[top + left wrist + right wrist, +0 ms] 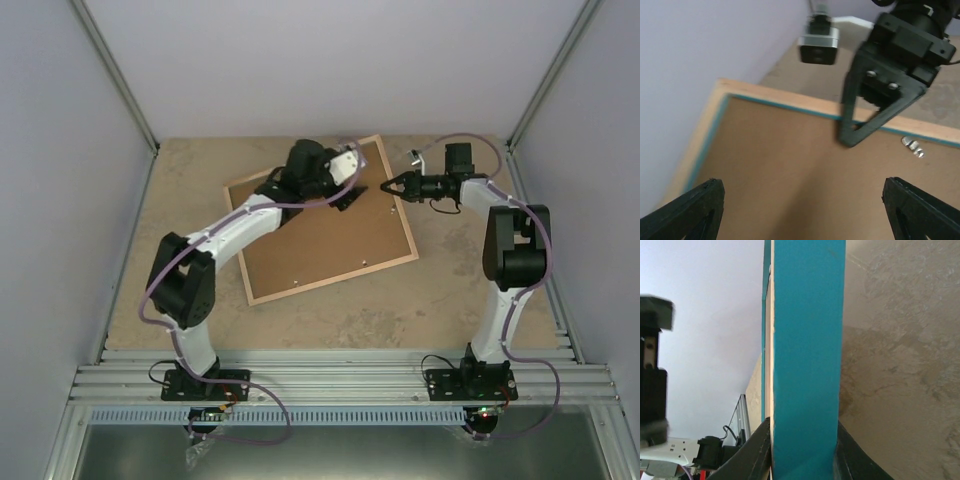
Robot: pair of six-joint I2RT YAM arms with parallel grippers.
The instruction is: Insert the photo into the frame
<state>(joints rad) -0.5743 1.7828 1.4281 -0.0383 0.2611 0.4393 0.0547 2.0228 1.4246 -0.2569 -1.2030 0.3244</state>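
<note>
Right fingers (754, 452) pinch frame (807, 365) (left fingers (690, 212) wide), tan tabletop (455, 295), walls (330, 60)

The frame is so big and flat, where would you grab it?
By its thin right edge rail, coming in from the right side. The frame lies back-up and is too wide to span, but its rim is slim enough to pinch, as the right end effector shows, shut on it.
</note>
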